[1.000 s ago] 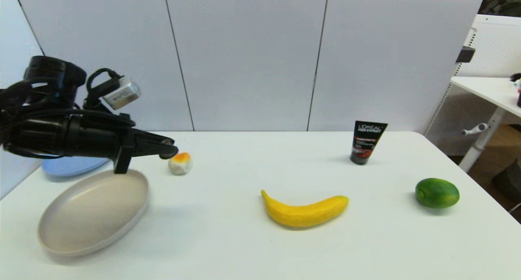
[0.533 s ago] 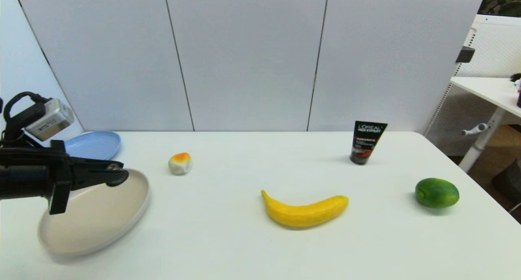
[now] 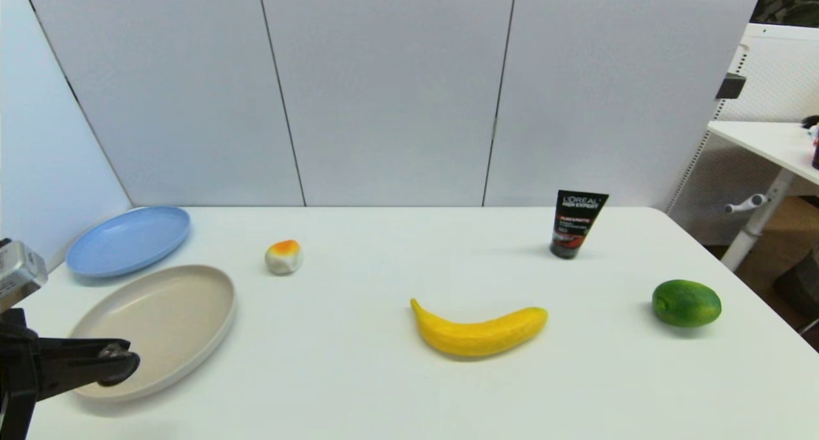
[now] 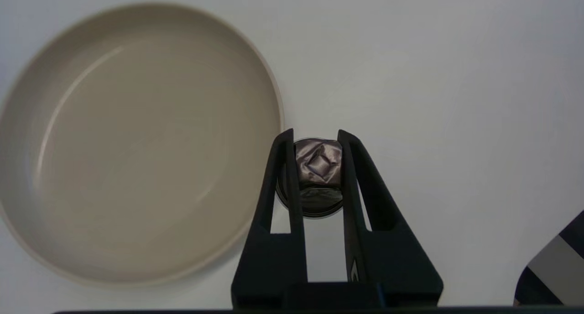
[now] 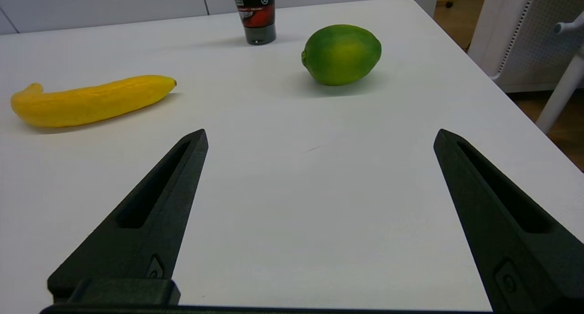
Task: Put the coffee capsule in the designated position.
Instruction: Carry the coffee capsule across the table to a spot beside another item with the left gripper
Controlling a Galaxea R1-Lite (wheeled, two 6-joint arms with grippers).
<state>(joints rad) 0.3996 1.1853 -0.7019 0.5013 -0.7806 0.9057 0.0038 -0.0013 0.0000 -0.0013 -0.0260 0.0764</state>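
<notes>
In the head view, the white surface point(image 3: 384, 376) stood before grey wall panels point(image 3: 384, 88), the left end effector point(image 3: 112, 365) low at its near left over the beige plate point(image 3: 179, 299). The left wrist view showed it clamped on the coffee capsule point(image 4: 318, 167), just beside the plate's rim. In the right wrist view, the right end effector point(image 5: 319, 143) hung with fingers wide apart, short of the banana point(image 5: 91, 99) and lime point(image 5: 342, 54).

Colours showing on a white table point(image 3: 384, 376)

A black left gripper point(image 4: 316, 168) is gripping a dark grey-brown coffee capsule point(image 4: 318, 165) beside a beige plate point(image 3: 153, 325); a blue plate point(image 3: 128, 238), yellow banana point(image 3: 480, 328), green lime point(image 3: 686, 303) and black tube point(image 3: 576, 226) are lying nearby.
</notes>
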